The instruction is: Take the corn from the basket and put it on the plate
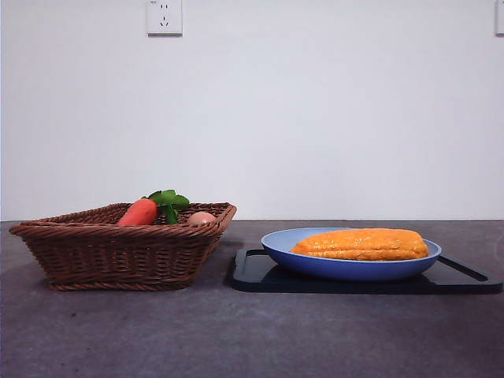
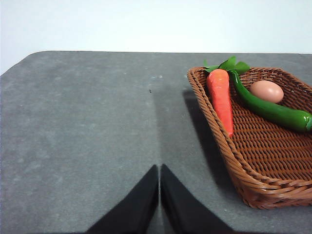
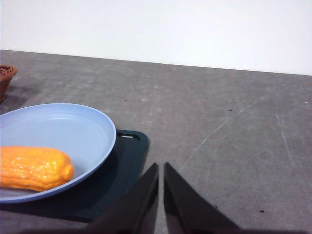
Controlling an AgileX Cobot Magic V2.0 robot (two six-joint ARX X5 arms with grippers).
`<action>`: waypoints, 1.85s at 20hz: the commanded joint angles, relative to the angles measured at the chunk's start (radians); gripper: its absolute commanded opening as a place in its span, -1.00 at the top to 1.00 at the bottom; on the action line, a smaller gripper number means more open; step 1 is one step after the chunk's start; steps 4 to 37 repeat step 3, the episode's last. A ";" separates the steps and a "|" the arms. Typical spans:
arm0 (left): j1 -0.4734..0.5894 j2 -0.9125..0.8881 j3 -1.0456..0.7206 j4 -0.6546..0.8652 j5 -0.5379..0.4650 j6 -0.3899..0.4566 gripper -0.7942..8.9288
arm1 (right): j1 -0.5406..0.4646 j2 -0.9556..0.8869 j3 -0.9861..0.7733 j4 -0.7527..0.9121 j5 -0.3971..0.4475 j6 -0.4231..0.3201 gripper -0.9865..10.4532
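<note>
The orange-yellow corn [image 1: 361, 244] lies lengthwise in the light-blue plate [image 1: 283, 247], which rests on a black tray. In the right wrist view one end of the corn [image 3: 34, 168] shows on the plate [image 3: 73, 131]; my right gripper [image 3: 161, 170] is shut, above bare table beside the tray. The brown wicker basket [image 1: 118, 256] stands to the left of the plate. My left gripper [image 2: 159, 170] is shut over the table beside the basket [image 2: 253, 180]. Neither gripper appears in the front view.
The basket holds a red-orange carrot [image 2: 222, 97] with green leaves, a long green vegetable [image 2: 270, 109] and a pinkish egg-like ball [image 2: 266, 90]. The black tray [image 1: 260, 272] sits under the plate. A white wall with a socket [image 1: 164, 16] stands behind.
</note>
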 commanded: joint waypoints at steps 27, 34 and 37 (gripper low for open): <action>0.003 -0.002 -0.028 0.008 -0.003 -0.005 0.82 | 0.003 0.000 -0.006 0.010 0.001 0.013 0.82; 0.003 -0.002 -0.028 0.008 -0.003 -0.005 0.82 | 0.003 0.000 -0.006 0.010 0.001 0.013 0.82; 0.003 -0.002 -0.028 0.008 -0.003 -0.005 0.82 | 0.003 0.000 -0.006 0.010 0.001 0.013 0.82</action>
